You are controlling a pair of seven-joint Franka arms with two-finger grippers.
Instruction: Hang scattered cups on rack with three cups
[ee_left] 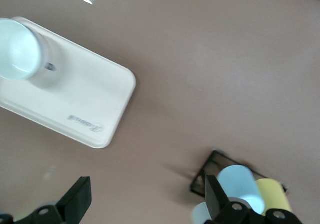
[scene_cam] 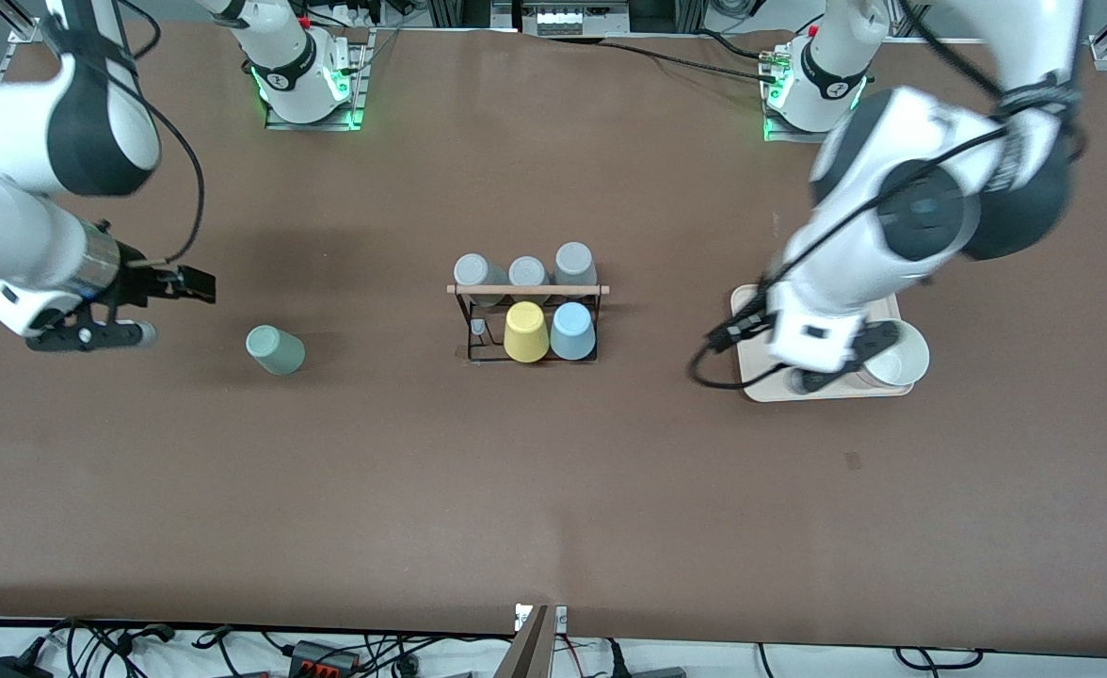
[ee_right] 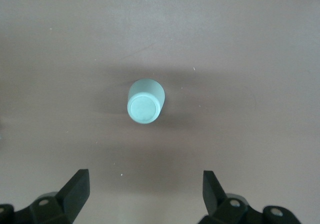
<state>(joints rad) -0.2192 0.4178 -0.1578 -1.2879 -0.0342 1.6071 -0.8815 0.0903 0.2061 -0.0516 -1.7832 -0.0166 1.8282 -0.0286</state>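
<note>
The rack (scene_cam: 527,290) stands mid-table, with three grey cups (scene_cam: 523,270) on its farther side. A yellow cup (scene_cam: 525,331) and the light blue cup (scene_cam: 572,330) hang on its nearer side, and both show in the left wrist view (ee_left: 239,183). The mint green cup (scene_cam: 275,349) stands mouth down on the table toward the right arm's end. My right gripper (scene_cam: 172,309) is open and empty in the air beside it; its wrist view shows the cup (ee_right: 145,102) ahead of the gripper (ee_right: 145,196). My left gripper (scene_cam: 841,363) is open and empty over the tray (scene_cam: 751,381); it also shows in its wrist view (ee_left: 147,201).
A cream tray (ee_left: 90,108) lies toward the left arm's end of the table with a whitish cup (scene_cam: 897,358) standing on it. One peg (scene_cam: 478,327) on the rack's nearer side, at the right arm's end, is bare. Cables run along the table's near edge.
</note>
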